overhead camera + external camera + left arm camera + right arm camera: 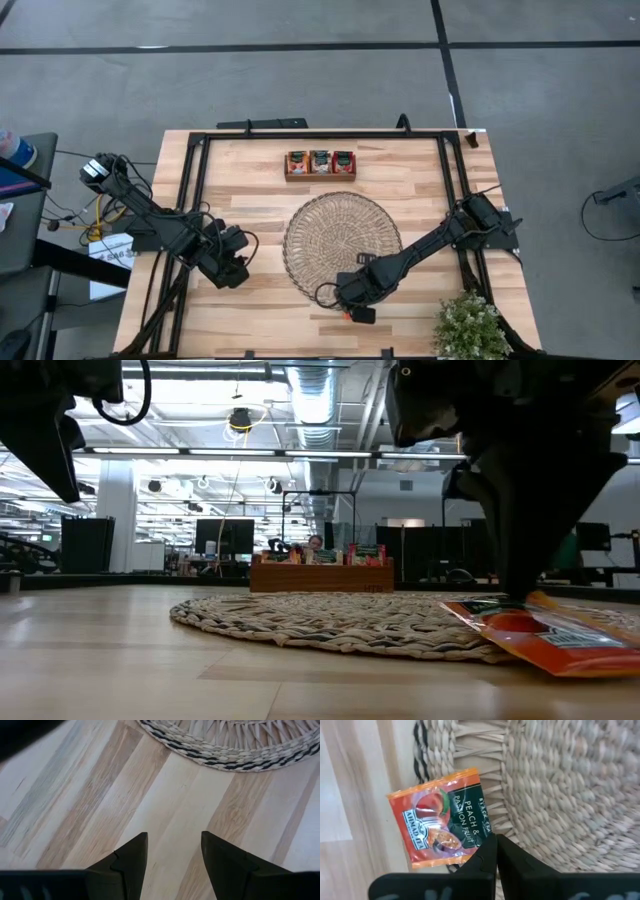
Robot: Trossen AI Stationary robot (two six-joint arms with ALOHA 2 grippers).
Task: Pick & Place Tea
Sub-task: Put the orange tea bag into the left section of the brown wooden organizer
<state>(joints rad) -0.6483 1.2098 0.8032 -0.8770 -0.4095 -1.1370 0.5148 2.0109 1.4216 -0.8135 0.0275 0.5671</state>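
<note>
**One tea packet pinched at the mat's edge**

One red-orange tea packet [440, 820] is gripped at its corner by the clenched right fingers [495, 852], lying partly on the woven mat [560, 785] and partly on the surface [250, 190]. Three more packets [320, 160] are seen in one wooden tray [320, 176]. The left fingers [172, 862] are held apart, grasping nothing.

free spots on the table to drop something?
Bare wood between the woven mat and the left gripper, and between mat and wooden tray. Crowded at the mat's near edge: right gripper, jaws shut on a tea packet.
</note>
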